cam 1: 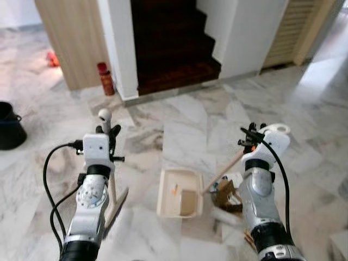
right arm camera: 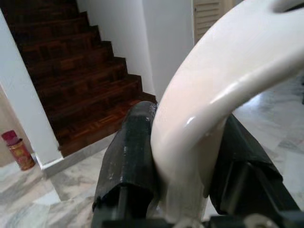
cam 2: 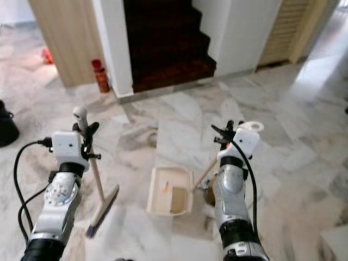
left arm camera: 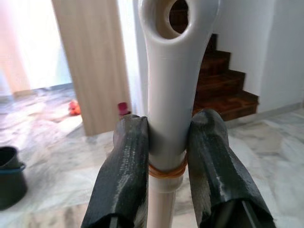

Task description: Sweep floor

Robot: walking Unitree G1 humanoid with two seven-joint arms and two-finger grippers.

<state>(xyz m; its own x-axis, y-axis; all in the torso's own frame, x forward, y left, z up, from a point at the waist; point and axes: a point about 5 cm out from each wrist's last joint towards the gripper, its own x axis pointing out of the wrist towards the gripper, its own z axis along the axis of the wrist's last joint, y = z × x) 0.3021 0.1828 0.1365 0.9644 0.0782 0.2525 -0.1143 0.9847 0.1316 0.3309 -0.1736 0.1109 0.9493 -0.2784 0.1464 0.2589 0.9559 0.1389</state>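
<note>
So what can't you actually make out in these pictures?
- Brown clump beside the dustpan: blurred in the eye views, partly behind the right arm.
- Broom bristles: blurred.
- Staircase top: cut off by the edge.
- Black bucket: cut by the left edge.

A dark wooden staircase (cam 1: 174,43) rises at the top centre of the frame, between white walls. A light wood panel (cam 1: 73,38) stands at the upper left, and a red canister (cam 1: 105,79) stands on the floor just beside it. A black bucket (cam 1: 10,126) sits at the left edge. A louvered door (cam 1: 291,30) is at the upper right.
</note>
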